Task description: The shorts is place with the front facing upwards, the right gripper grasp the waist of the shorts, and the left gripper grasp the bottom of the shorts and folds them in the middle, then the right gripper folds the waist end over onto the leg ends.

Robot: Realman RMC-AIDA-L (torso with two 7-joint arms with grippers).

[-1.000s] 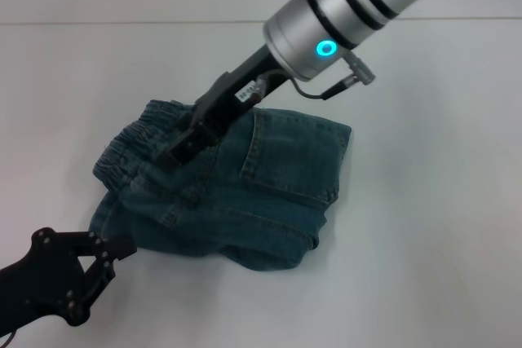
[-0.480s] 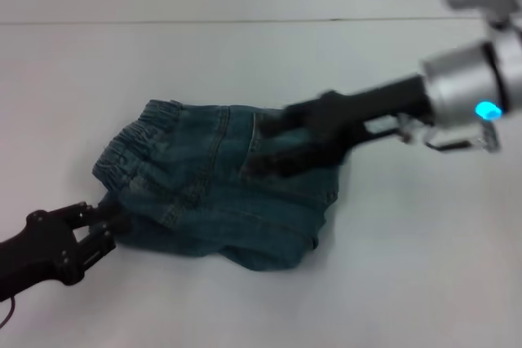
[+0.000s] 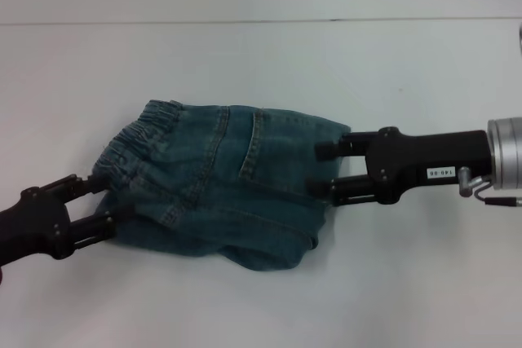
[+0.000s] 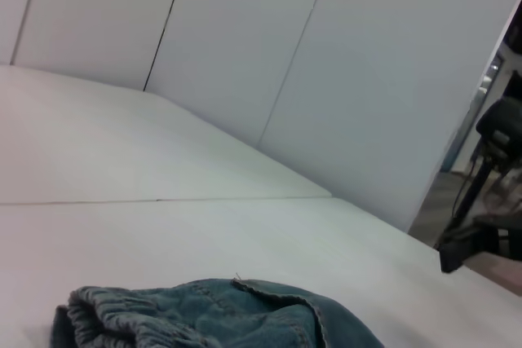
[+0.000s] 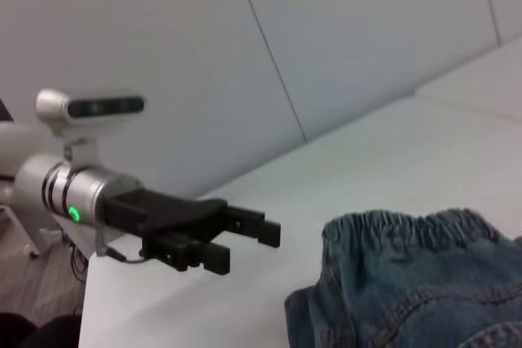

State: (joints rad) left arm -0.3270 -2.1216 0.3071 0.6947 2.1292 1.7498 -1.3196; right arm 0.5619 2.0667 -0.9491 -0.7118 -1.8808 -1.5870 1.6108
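Folded shorts (image 3: 224, 185) flat on white table (image 3: 408, 283). Left gripper (image 3: 94, 205) open, straddling waist-side edge. Right gripper (image 3: 326, 169) open at opposite edge; nothing gripped.

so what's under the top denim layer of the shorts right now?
The shorts lie folded on the white table; a lower denim layer peeks out along the near edge. The leg ends and anything else beneath are covered.

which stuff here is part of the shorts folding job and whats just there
Part of the job:
- shorts, with elastic waist
- left end effector, open at the waist-side edge
- right end effector, open at the opposite edge

Just there:
- white table
- wall panels
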